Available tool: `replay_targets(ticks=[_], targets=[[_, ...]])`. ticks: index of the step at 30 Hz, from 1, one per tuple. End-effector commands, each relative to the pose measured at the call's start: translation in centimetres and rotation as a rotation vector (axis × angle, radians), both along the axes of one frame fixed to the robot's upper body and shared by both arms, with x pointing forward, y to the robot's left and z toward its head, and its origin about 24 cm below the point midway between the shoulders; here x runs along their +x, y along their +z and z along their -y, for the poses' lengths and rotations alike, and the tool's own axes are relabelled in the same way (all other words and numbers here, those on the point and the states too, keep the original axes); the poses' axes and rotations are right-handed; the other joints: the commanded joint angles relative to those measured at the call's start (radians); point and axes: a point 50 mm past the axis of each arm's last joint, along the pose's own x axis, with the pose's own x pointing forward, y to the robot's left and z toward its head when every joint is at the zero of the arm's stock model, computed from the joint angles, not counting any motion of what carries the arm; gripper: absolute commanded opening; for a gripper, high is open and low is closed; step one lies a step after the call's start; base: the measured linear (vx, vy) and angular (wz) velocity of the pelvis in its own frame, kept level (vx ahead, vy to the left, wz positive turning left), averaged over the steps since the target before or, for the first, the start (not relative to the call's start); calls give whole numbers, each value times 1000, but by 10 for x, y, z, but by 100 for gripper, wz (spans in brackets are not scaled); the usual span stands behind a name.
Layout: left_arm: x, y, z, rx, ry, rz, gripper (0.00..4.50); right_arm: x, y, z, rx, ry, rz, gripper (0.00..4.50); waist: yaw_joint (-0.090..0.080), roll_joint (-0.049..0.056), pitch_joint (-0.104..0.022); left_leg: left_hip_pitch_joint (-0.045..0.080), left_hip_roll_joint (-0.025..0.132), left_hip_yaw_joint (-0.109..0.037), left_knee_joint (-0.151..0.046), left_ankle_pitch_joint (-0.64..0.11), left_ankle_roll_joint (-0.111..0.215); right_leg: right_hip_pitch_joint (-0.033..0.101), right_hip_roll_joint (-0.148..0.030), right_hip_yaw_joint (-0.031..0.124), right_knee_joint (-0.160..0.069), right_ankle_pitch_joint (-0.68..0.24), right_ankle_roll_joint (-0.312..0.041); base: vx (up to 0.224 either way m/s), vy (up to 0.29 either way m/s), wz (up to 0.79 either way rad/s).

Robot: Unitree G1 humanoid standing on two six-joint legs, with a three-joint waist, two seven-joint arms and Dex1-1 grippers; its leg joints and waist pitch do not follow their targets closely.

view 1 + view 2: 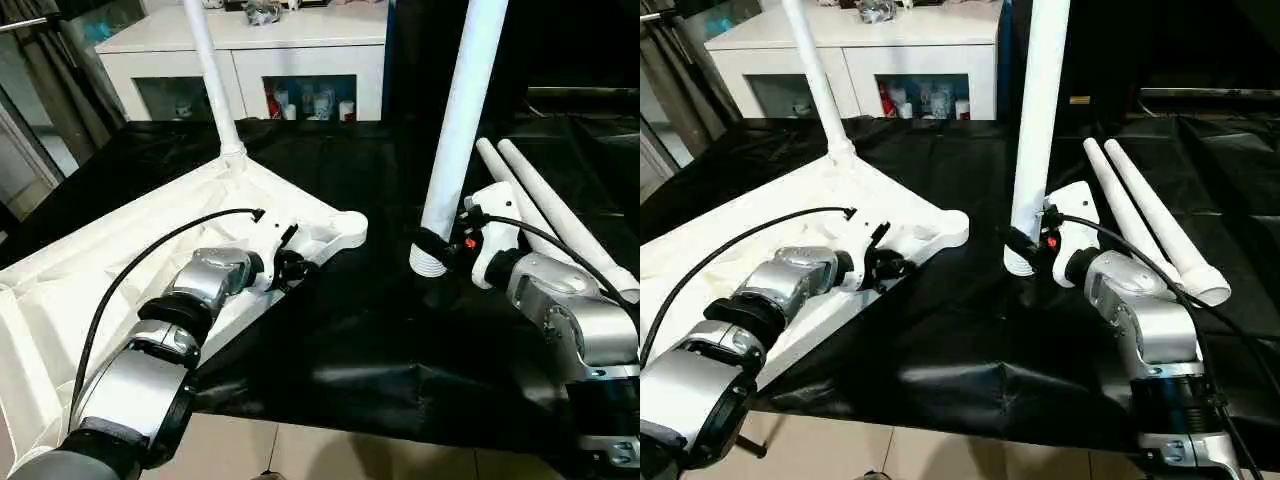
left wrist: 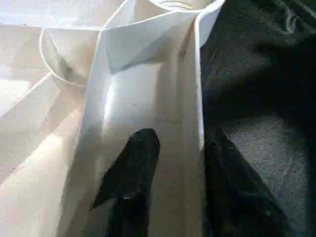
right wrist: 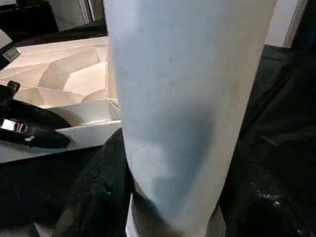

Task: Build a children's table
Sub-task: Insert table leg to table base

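Top (image 1: 120,260) lies ribbed side up on the black cloth (image 1: 340,340), one leg (image 1: 212,75) already standing in its far corner socket. The near corner socket (image 1: 345,228) is empty and looks like your target.

Right gripper (image 1: 432,250) is clamped on a second leg (image 1: 462,110), low down near its ribbed end, holding it roughly upright, just beside that empty socket but apart from it. Left gripper (image 1: 290,268) sits at the top's rim; in the left wrist view one finger (image 2: 133,173) lies inside the rib channel and the other outside the wall, so it looks pinched on the rim, though contact isn't certain.

Risks from here, as I judge them:
- The grip is at the very bottom of a long leg. The mass above gives leverage, so the leg can pivot in the fingers and reach the socket tilted, then jam or skate off the rim.
- The fingers sit close to the insertion end. They may hit the socket wall before the leg seats.
- If the left hold is weak, pushing down shifts the top on the cloth and the socket moves away.
- Two spare legs (image 1: 560,210) lie near your right forearm; a wide swing can roll them off.
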Motion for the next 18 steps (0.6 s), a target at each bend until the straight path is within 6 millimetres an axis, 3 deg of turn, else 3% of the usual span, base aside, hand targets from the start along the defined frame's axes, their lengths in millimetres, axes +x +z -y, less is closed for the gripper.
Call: replay_targets(ticks=[1, 2, 5, 6, 8, 9, 10, 13, 14, 17, 18], targets=[[3, 3, -8, 30, 12, 17, 122, -2, 3, -4, -9, 27, 13, 194, -2, -8, -79, 13, 36, -24, -62, -169, 58, 64, -68, 38, -88, -159, -210, 0, 0, 0], [2, 2, -9, 31, 5, 21, 95, -1, 3, -4, -10, 30, 13, 194, -3, -8, -78, 14, 36, -23, -62, -174, 57, 64, -68, 38, -90, -167, -208, 0, 0, 0], [0, 2, -9, 17, -39, 25, 86, 0, 4, -5, -12, 40, 17, 193, -3, -10, -78, 14, 36, -23, -63, -178, 56, 63, -68, 39, -92, -188, -201, 0, 0, 0], [-1, 3, -8, 14, -85, 40, 86, 0, 5, -5, -12, 52, 20, 193, -3, -18, -78, 13, 36, -23, -63, -173, 59, 63, -69, 40, -93, -189, -200, 0, 0, 0], [-2, 3, -8, 12, -119, 49, 59, 1, 6, -6, -11, 62, 22, 193, -3, -13, -79, 12, 37, -23, -63, -165, 62, 62, -70, 41, -90, -180, -200, 0, 0, 0], [-4, 4, -8, 5, -167, 62, 49, 1, 6, -7, -13, 73, 24, 193, 0, -17, -79, 12, 39, -24, -64, -159, 66, 63, -71, 40, -89, -172, -203, 0, 0, 0], [-14, 5, -5, -24, -344, 84, 45, 1, 7, -8, -14, 105, 26, 193, 1, -21, -79, 8, 41, -26, -66, -150, 71, 64, -75, 41, -87, -166, -204, 0, 0, 0], [-25, 3, -6, -33, -479, 66, 15, 1, 9, -13, 10, 152, 30, 193, 3, -16, -80, 12, 49, -22, -65, -146, 75, 57, -76, 44, -81, -140, -222, 0, 0, 0], [-29, 2, -7, -32, -514, 56, 15, 0, 10, -15, 28, 172, 31, 193, 10, -19, -80, 19, 51, -18, -65, -161, 73, 51, -77, 45, -83, -157, -228, 0, 0, 0], [-38, 0, -9, -41, -580, 41, 3, -1, 12, -19, 73, 225, 24, 193, 21, -16, -74, 25, 57, -18, -72, -203, 57, 44, -78, 47, -86, -235, -215, 0, 0, 0], [-42, 0, -12, -40, -604, 36, 1, -2, 14, -22, 99, 259, 17, 193, 28, -28, -74, 27, 60, -17, -74, -216, 49, 43, -81, 49, -86, -250, -213, 0, 0, 0]])
